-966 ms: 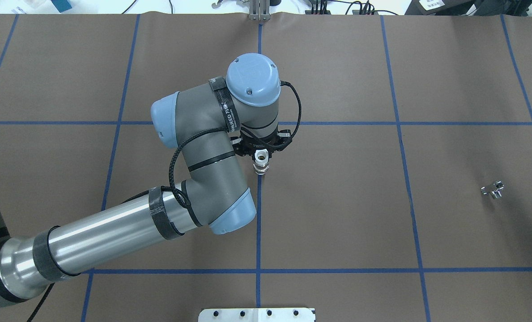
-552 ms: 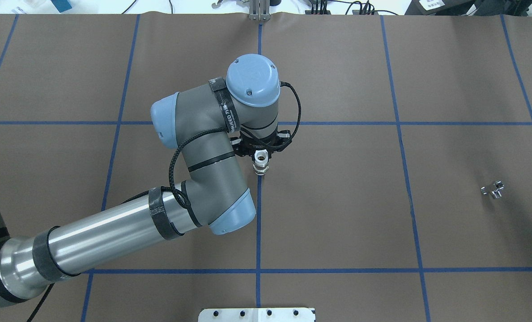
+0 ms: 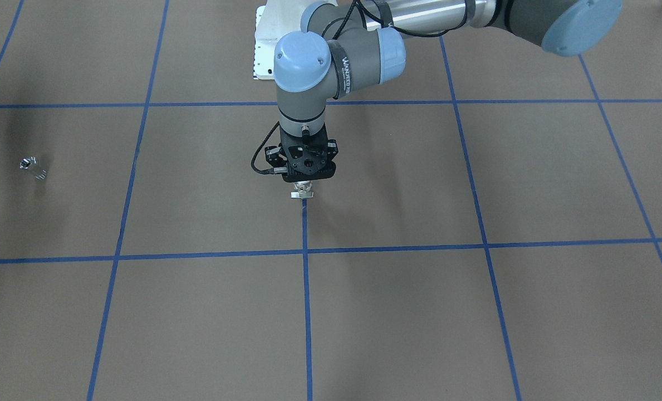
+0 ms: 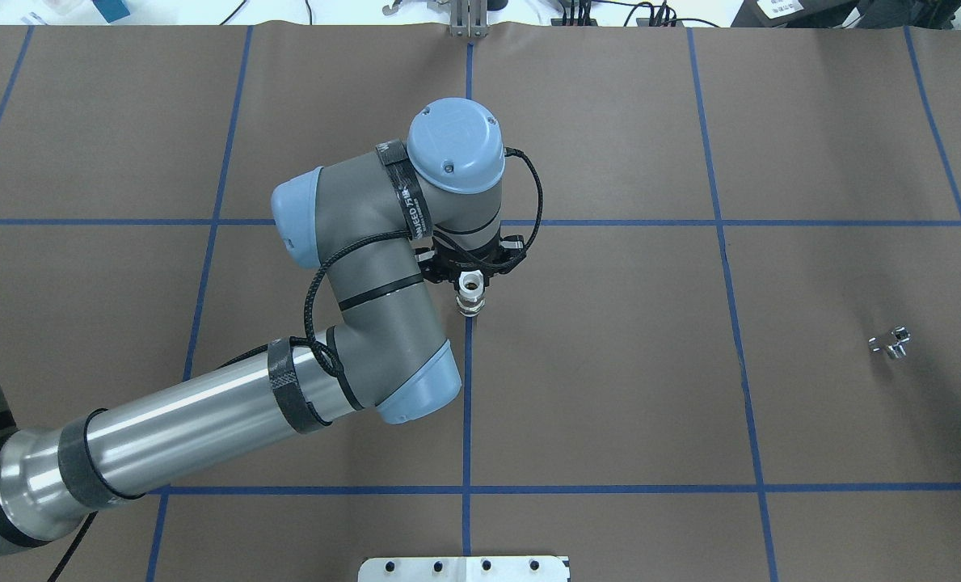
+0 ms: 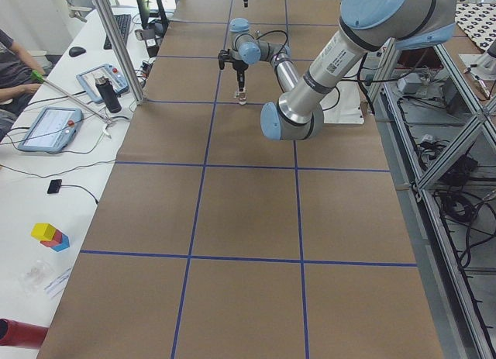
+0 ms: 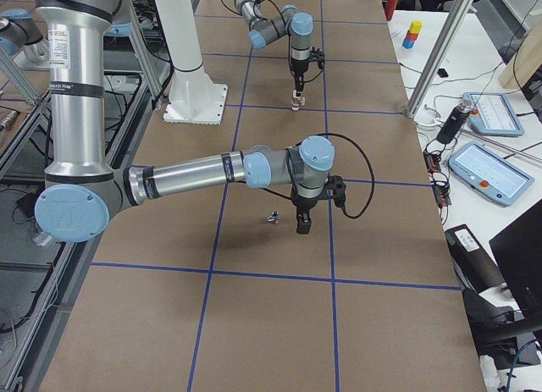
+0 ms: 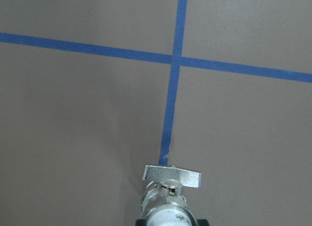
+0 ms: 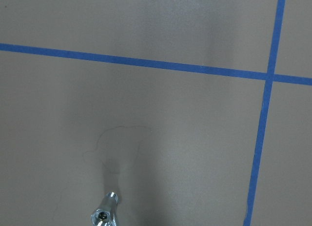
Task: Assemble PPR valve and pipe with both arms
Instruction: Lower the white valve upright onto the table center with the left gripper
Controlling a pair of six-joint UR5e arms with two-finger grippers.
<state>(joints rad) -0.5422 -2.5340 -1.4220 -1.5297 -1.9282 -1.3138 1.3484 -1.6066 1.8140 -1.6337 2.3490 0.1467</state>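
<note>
Left hand [image 3: 305, 182] is pinching the valve [image 3: 303, 192] upright, probably presenting its open end; right hand [image 6: 302, 227] is hovering by the pipe [image 6: 272, 216], empty, whether its grip is open unclear.

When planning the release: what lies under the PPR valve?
Brown table paper and the end of a blue tape line lie beneath the PPR valve. The valve hangs clear of the paper.

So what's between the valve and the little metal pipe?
Between the valve and the pipe lies only bare table cover, crossed by one blue tape line, in the overhead view.
</note>
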